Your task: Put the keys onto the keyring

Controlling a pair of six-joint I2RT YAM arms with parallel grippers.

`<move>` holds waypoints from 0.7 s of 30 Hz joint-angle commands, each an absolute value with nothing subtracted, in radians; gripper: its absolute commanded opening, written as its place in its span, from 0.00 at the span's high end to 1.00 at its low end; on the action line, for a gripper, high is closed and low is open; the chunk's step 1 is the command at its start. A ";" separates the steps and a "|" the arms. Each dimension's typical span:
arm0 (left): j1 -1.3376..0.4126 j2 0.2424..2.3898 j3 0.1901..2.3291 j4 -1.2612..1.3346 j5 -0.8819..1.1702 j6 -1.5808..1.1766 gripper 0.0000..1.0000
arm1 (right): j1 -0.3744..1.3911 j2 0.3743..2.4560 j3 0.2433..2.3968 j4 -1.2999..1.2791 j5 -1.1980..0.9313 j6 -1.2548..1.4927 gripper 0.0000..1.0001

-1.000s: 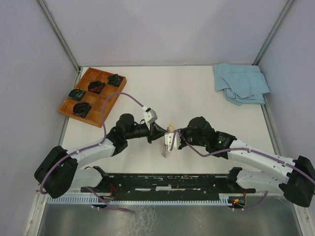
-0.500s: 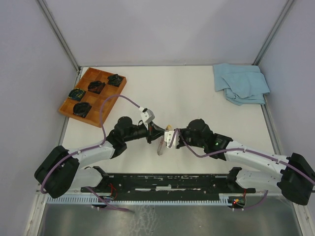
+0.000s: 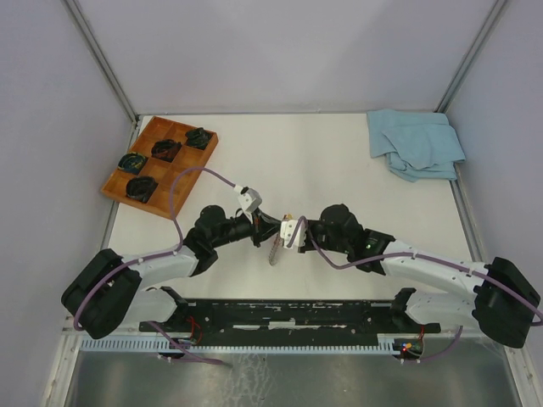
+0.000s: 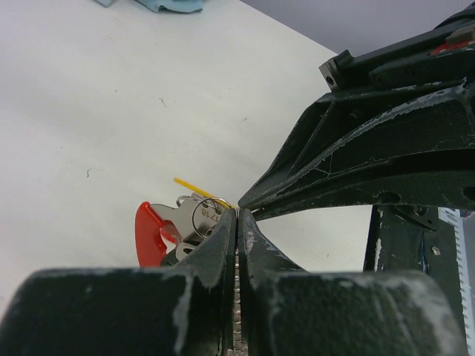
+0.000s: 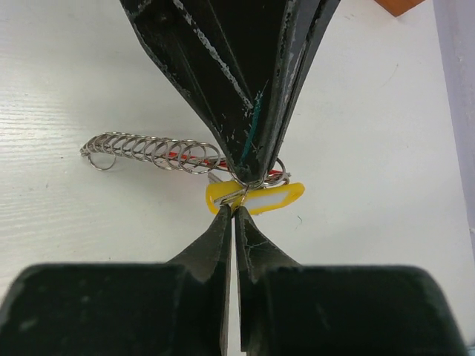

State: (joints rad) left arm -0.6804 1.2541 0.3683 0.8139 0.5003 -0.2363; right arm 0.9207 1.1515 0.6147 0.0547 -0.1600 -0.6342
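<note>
1. Where the two arms meet just beyond their bases, the left pincer and the right pincer are set tip to tip over the white worktop.
2. The left pincer's jaws are pressed together, and the thin wire of the keyring is pinched at their tips.
3. The right pincer's jaws are drawn all but together, with only a hairline slit between them. A silver loop is seen at their tips, but whether it is gripped cannot be told.
4. The keys, silver and stamped with small characters, are bunched just beside the left pincer's tips. They are touched on the outer side by the curved red strap.
5. A yellow-rimmed oval tag is seen across the point where the two pincers meet. A silver chain of linked rings is stretched away from it to one side; whether it rests on the worktop cannot be told.
6. Farther back on the left, a wooden compartment tray is set at an angle, with four black coiled items placed one to a compartment.
7. At the far right corner, a crumpled light-blue cloth is laid.
</note>
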 commanded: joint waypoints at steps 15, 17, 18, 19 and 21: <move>-0.676 1.221 0.391 0.843 0.463 -0.226 0.97 | 0.887 0.983 0.537 0.188 -0.130 -0.499 0.46; -0.676 1.219 0.395 0.840 0.462 -0.231 0.97 | 0.886 0.997 0.533 0.216 -0.159 -0.476 0.44; -0.677 1.218 0.395 0.837 0.460 -0.233 0.97 | 0.885 1.006 0.532 0.234 -0.171 -0.464 0.44; -0.676 1.218 0.395 0.835 0.459 -0.233 0.97 | 0.885 1.017 0.532 0.247 -0.181 -0.452 0.44; -0.676 1.215 0.395 0.832 0.456 -0.233 0.97 | 0.885 1.032 0.531 0.272 -0.195 -0.430 0.42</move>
State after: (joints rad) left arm -0.6804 1.2434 0.3656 0.8021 0.4728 -0.2432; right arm 0.8879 1.0100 0.5373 0.1699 -0.1410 -0.4973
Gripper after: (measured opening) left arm 0.040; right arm 0.566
